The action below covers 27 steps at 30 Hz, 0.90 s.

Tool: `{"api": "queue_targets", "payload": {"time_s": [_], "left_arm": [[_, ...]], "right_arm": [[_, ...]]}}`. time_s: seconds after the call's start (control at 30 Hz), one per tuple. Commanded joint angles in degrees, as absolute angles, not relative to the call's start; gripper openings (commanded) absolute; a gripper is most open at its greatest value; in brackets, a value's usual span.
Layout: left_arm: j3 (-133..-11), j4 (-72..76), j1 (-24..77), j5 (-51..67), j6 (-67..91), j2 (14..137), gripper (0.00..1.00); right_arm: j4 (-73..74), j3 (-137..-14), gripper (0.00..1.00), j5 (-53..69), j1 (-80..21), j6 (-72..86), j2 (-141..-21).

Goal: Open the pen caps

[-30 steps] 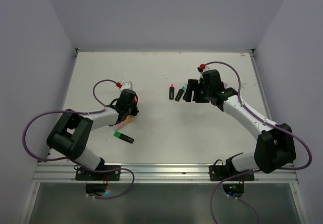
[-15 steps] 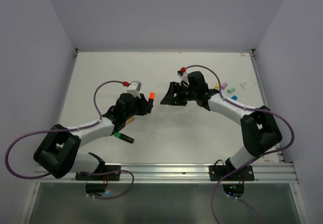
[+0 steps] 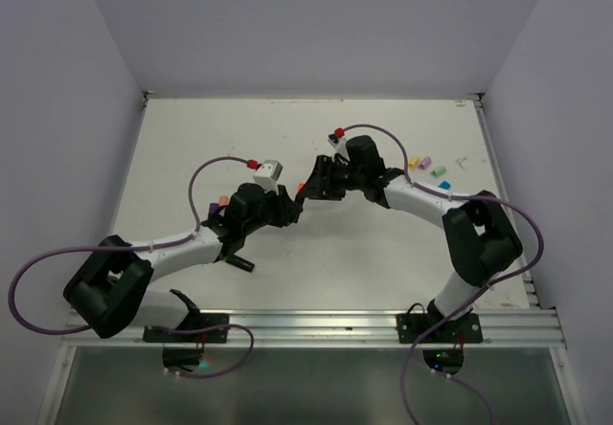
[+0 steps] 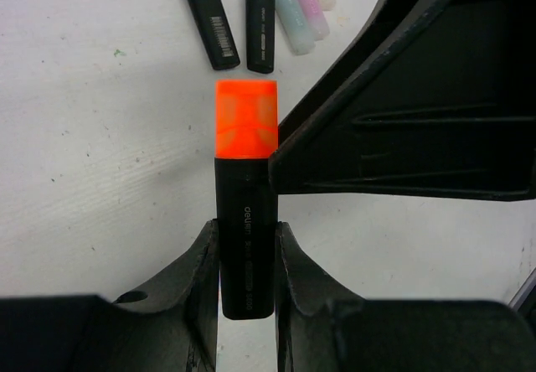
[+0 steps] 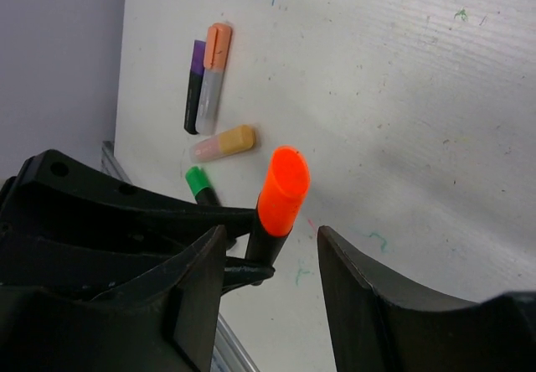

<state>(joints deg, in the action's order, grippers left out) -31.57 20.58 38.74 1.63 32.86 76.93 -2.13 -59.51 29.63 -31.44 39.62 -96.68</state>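
My left gripper (image 4: 245,263) is shut on the black barrel of a highlighter (image 4: 245,238) with its orange cap (image 4: 245,121) pointing away. In the top view the left gripper (image 3: 285,207) and right gripper (image 3: 321,180) meet over the table's middle. In the right wrist view my right gripper (image 5: 272,280) is open, and the orange cap (image 5: 283,189) stands between its fingers (image 5: 360,305), apart from both. The right gripper's finger (image 4: 402,112) lies just right of the cap in the left wrist view.
Two black pens, pink-tipped (image 4: 209,20) and blue-tipped (image 4: 260,24), lie beyond with pastel pens (image 4: 297,12). A purple-and-black pen (image 5: 194,87), an orange-capped pen (image 5: 214,74), a pastel pen (image 5: 224,143) and a green-capped pen (image 5: 199,183) lie left. Loose caps (image 3: 438,169) lie right.
My left gripper has lifted the orange-capped pen and carried it right to the centre. My right gripper has moved left and now stands open around the cap.
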Motion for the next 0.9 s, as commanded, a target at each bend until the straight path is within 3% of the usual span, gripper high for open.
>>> {"api": "queue_targets", "payload": {"time_s": [0.0, 0.4, 0.47, 0.5, 0.53, 0.57, 0.7, 0.8, 0.87], "left_arm": [[-32.3, 24.3, 39.5, 1.2, 33.0, 76.4, 0.00], [-32.1, 24.4, 41.4, 0.6, 33.3, 76.0, 0.00], [-31.8, 24.7, 41.7, 0.6, 33.3, 76.1, 0.00], [-31.7, 24.7, 41.8, 0.6, 33.3, 75.9, 0.00], [-31.6, 24.7, 41.9, 0.5, 33.3, 75.9, 0.00], [-31.7, 24.5, 41.9, 0.4, 33.3, 75.8, 0.00], [-31.6, 24.3, 41.9, 0.3, 32.7, 75.8, 0.45], [-31.5, 24.7, 41.9, -1.3, 31.9, 75.8, 0.65], [-30.9, 25.4, 41.9, -1.2, 31.6, 75.8, 0.70]], "right_arm": [[-5.0, -62.2, 0.50, 28.7, -31.4, 40.7, -97.6], [-6.2, -64.2, 0.38, 26.7, -31.4, 42.0, -100.9], [-6.2, -64.5, 0.28, 26.5, -31.4, 42.1, -101.5], [-6.2, -64.7, 0.17, 26.5, -31.4, 42.1, -101.7], [-6.2, -64.8, 0.00, 26.6, -31.5, 42.1, -101.9], [-6.0, -64.6, 0.00, 26.7, -31.5, 42.0, -101.9], [-7.2, -62.2, 0.00, 27.1, -31.6, 42.4, -100.3], [-9.3, -60.5, 0.00, 29.1, -31.6, 44.1, -99.1], [-11.8, -59.3, 0.00, 30.2, -31.6, 46.3, -97.8]]}}
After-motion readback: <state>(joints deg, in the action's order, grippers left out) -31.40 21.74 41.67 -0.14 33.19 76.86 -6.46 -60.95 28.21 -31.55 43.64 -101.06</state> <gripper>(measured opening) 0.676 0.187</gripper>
